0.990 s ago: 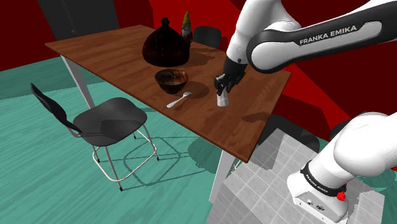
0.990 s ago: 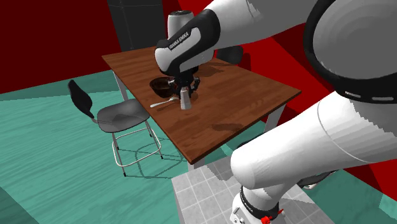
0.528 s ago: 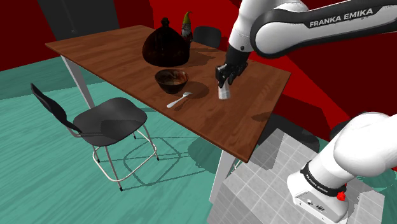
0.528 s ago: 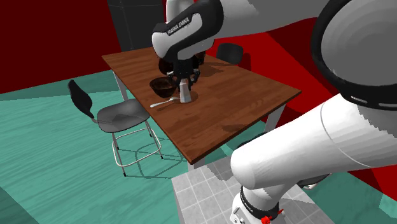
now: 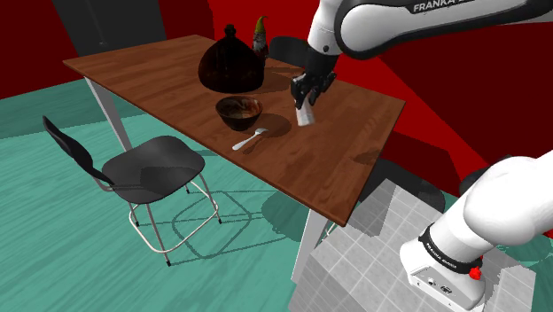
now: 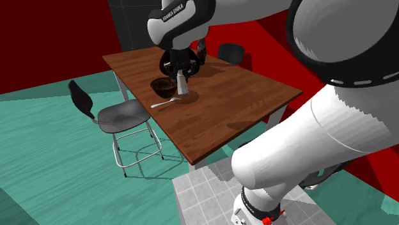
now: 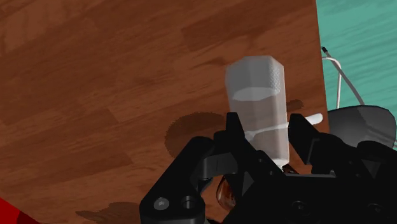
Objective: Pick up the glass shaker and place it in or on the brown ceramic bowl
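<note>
The pincer (image 5: 304,96) is closed on a clear, faceted shaker (image 5: 306,115), its two black fingers (image 7: 233,127) pressed against opposite sides of the upper part, so that the shaker hangs downward from the pincer just off the counter (image 5: 151,66), with its shadow on the wood below. In the shoulder view the shaker is near the brown bowl (image 5: 238,110), to that bowl's right and apart from it; in the second exterior view the shaker (image 6: 183,84) shows just right of the bowl (image 6: 161,84). A pale spoon (image 5: 250,138) lies on the wood beside the bowl, towards the counter's near edge. Behind the bowl stands a large dark domed vessel (image 5: 230,62), and past that a small figure with a green pointed top (image 5: 260,37). The counter is a long slab of reddish-brown planked wood on pale legs. A black chair (image 5: 151,168) with a thin metal frame stands at its near long side, and another dark chair (image 5: 288,49) at the far side. The floor (image 5: 71,239) is teal, the walls (image 5: 239,11) are red, and a dark grey panel (image 5: 106,22) stands in the far corner. The arm's stand (image 5: 381,257) is a grey tiled box at the counter's end.
</note>
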You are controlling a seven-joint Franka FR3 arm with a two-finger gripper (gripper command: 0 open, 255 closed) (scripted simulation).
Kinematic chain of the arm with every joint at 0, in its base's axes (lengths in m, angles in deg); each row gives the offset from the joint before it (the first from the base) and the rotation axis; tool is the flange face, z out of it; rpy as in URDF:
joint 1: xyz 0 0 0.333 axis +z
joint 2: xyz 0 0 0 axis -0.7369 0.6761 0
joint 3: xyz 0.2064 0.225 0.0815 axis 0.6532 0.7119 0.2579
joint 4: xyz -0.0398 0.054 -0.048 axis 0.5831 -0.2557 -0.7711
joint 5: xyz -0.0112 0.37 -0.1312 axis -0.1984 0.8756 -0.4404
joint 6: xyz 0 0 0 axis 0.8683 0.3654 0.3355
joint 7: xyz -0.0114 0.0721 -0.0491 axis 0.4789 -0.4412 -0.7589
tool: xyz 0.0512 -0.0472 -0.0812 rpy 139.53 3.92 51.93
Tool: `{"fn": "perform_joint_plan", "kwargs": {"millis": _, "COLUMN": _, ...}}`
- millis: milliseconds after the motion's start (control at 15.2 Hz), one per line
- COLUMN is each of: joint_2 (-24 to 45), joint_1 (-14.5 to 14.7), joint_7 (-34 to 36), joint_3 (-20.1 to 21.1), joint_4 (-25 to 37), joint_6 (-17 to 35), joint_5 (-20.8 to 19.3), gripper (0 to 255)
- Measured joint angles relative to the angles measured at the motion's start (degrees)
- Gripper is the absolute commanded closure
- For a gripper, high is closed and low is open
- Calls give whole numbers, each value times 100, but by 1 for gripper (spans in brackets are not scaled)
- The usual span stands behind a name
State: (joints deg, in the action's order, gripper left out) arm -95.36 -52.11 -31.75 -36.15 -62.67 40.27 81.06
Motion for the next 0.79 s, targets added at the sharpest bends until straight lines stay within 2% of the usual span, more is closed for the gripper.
{"fn": "perform_joint_plan", "kwargs": {"millis": 462, "joint_2": 1708, "joint_1": -166, "joint_7": 304, "joint_3": 182, "joint_4": 1720, "joint_6": -86, "joint_5": -563, "gripper": 255}}
{"fn": "perform_joint_plan", "kwargs": {"millis": 792, "joint_2": 2952, "joint_1": -118, "joint_7": 435, "joint_3": 197, "joint_4": 3261, "joint_6": -475, "joint_5": -989, "gripper": 255}}
